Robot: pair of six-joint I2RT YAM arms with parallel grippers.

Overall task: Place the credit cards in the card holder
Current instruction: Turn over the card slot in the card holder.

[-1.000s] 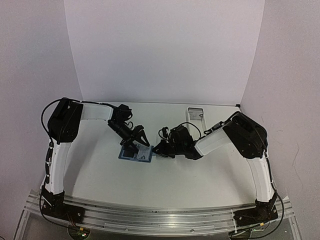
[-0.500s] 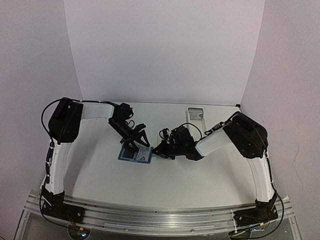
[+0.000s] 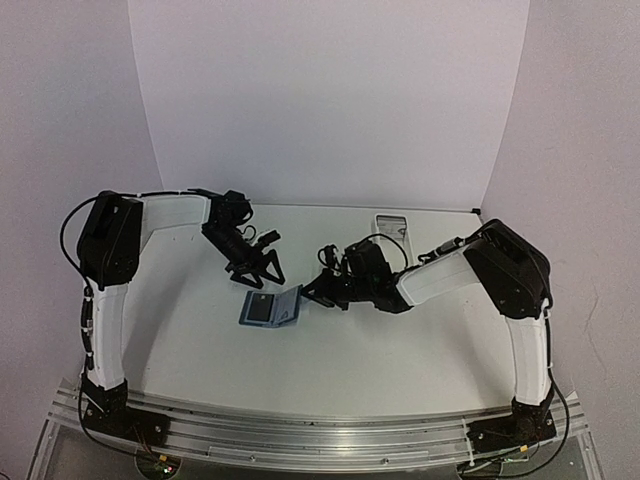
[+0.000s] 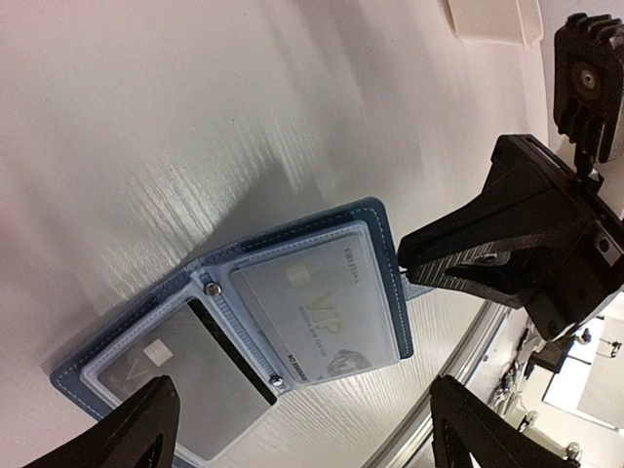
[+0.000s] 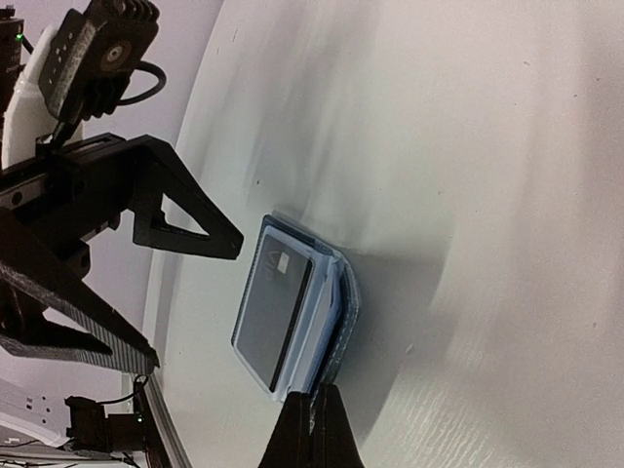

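1. The bench (image 3: 200, 350) shows no loose card, so I judge the loading step finished or nearly so. The next move calls for folding the cover shut without sliding it.
2. The left gripper (image 3: 258, 278) hangs just behind the holder on its far side, jaws wide apart, gripping nothing.
3. The right gripper (image 3: 310, 294) has its jaws together, tips at the holder's right edge. Whether they pinch that edge or only prop it up is hard to tell.
4. The white tray (image 3: 390, 226) lies at the far edge, well apart.
5. The card holder (image 3: 268, 308) lies open mid-bench, its right leaf tilted up; no snap tab can be made out.
6. A pale card (image 4: 317, 312) and a dark card (image 4: 210, 366) sit in its clear pockets.
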